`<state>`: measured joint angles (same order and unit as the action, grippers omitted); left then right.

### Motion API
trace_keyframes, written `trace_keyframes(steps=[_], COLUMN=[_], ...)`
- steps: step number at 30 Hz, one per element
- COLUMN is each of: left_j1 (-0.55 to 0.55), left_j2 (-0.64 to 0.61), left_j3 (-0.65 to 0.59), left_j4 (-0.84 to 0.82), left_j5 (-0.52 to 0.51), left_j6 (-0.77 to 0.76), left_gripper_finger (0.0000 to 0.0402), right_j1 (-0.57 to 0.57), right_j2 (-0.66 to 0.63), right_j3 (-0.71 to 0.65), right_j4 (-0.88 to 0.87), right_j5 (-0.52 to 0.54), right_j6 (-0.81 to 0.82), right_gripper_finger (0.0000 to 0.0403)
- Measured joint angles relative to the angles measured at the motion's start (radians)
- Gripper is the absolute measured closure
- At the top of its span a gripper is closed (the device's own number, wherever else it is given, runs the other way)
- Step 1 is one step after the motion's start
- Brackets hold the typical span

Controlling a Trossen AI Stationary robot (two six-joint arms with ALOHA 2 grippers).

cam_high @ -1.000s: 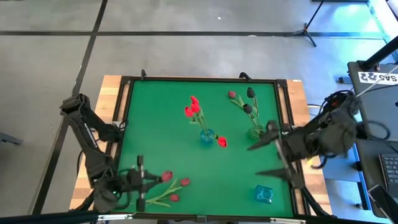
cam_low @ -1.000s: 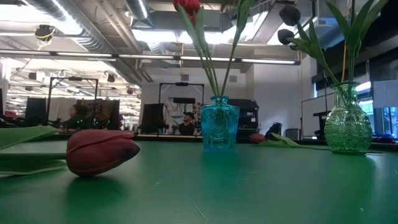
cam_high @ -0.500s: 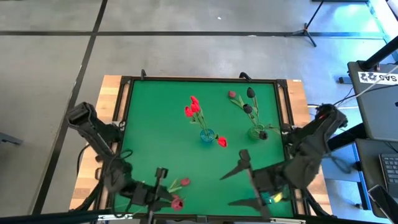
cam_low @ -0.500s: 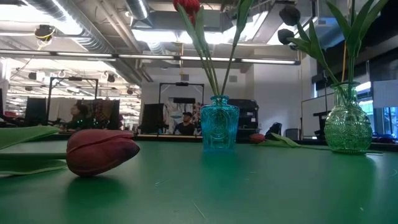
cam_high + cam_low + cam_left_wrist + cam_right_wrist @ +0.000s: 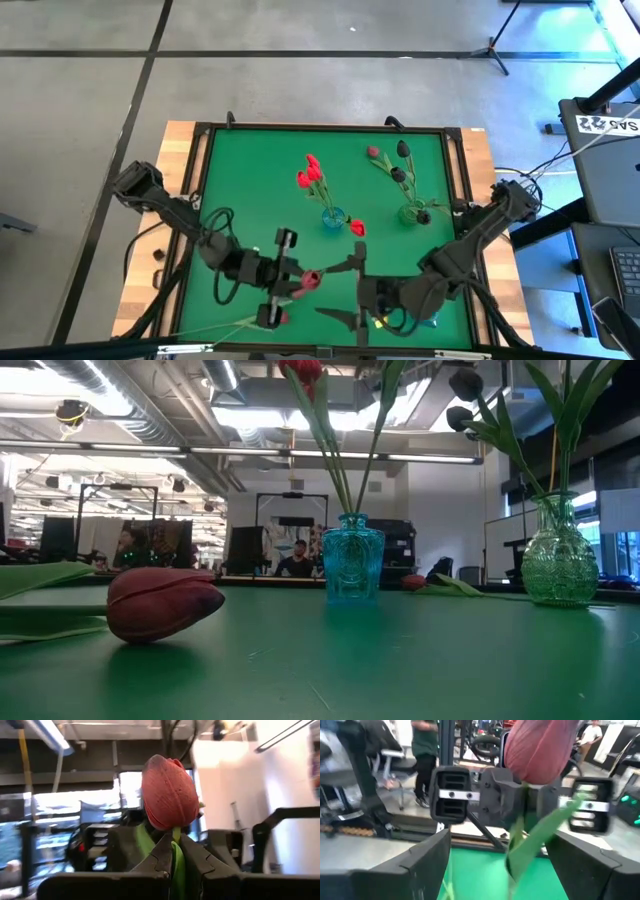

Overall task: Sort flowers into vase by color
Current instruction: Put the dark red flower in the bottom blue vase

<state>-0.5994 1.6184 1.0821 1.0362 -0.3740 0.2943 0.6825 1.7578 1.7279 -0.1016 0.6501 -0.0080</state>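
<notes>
Near the front edge of the green table (image 5: 240,180), your left gripper (image 5: 290,282) holds a pink tulip (image 5: 309,279) up in the air. Its two fingers (image 5: 165,857) are pinched tight on the green stem, just under the pink head, and you can see this best in the left wrist view. The long stem trails back from the gripper toward the front of the table. Right across from it, your right gripper (image 5: 352,293) faces the flower with its fingers (image 5: 427,857) spread wide and nothing in them. The pink head sits between the two grippers, close to the right one but not touching it. Past the left gripper, further back on the table, you have a blue vase (image 5: 333,219) with bright red tulips (image 5: 309,175) standing in it, and one red tulip head (image 5: 357,228) leans out to the side of that vase. Off to the side of the blue vase stands a clear green vase (image 5: 412,211) holding dark tulips (image 5: 400,160), and one pink one lies on the table behind it. Another small blue vase (image 5: 428,318) peeks out from under your right arm. Close to the low camera, a dark red tulip (image 5: 160,603) lies on the table. Far behind the table, some people (image 5: 130,545) are in the room.
</notes>
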Motion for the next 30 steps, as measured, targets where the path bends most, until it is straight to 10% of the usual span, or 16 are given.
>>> trace_keyframes(steps=[6,20,30], left_j1=[0.007,0.011,-0.045], left_j2=[0.000,-0.002,-0.029], left_j3=[0.000,-0.001,-0.001], left_j4=[0.009,0.014,-0.072], left_j5=[0.101,0.035,-0.153], left_j6=[-0.025,-0.078,-0.047], left_gripper_finger=[0.0389,0.0386,0.0292], right_j1=[-0.044,-0.100,-0.085], right_j2=[0.007,0.014,0.003], right_j3=[0.000,0.002,0.000], right_j4=[0.016,0.030,-0.032], right_j5=[-0.074,-0.221,-0.240], right_j6=[0.031,0.055,0.055], right_gripper_finger=[0.0128,0.0386,0.0397])
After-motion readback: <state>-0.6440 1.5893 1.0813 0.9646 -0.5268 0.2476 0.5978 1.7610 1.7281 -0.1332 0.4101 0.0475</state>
